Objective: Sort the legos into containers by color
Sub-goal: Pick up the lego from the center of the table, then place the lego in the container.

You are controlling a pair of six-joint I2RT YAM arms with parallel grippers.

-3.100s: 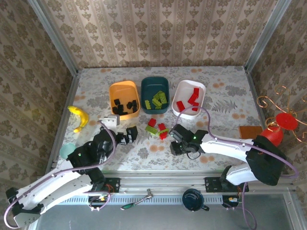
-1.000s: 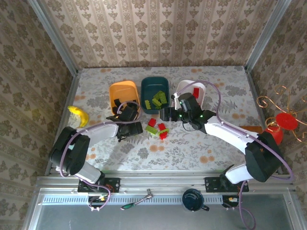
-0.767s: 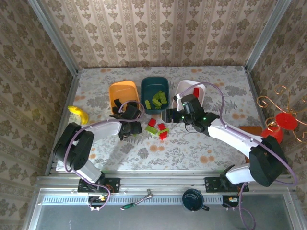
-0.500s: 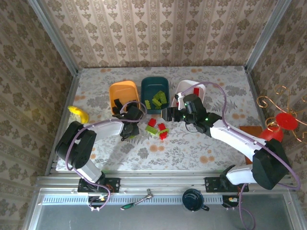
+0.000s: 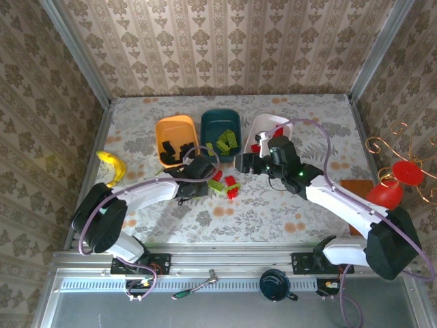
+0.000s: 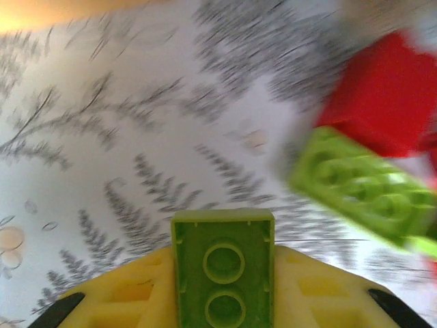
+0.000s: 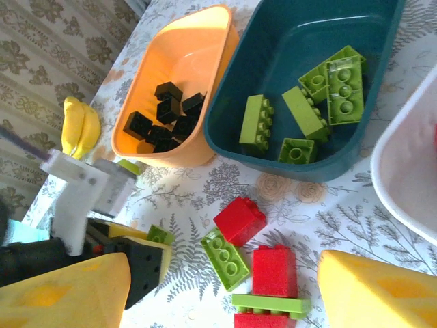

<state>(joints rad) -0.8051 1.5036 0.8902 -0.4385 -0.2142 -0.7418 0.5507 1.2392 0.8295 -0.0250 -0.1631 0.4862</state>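
- Left gripper (image 5: pixel 203 182) is clenched on one lime brick (image 6: pixel 222 273). The brick sits square between the yellow pads (image 6: pixel 123 307), its hollow underside facing the wrist camera. It is low over the table (image 5: pixel 273 212), just left of the loose pile.
- Right gripper (image 5: pixel 244 162) has its jaws apart with nothing in them. It hangs at the far right of the pile, near the white tub (image 5: pixel 281 126).
- The loose pile includes a red brick (image 7: pixel 240 220) and a lime plate (image 7: pixel 225 250), with more red and lime close by on the near side.
- The orange tub (image 7: pixel 205 41) holds black bricks and the teal tub (image 7: pixel 273 41) holds lime ones.
- Step, as judged: carry the held brick to the teal tub, far and slightly right of the left gripper.
- Lift straight up first so the brick does not catch the lime plate beside it.
- Cross the tub's near wall with room to spare, then release low inside so the brick does not bounce out.
- Risk: the right arm is close, so keep the path to its left.
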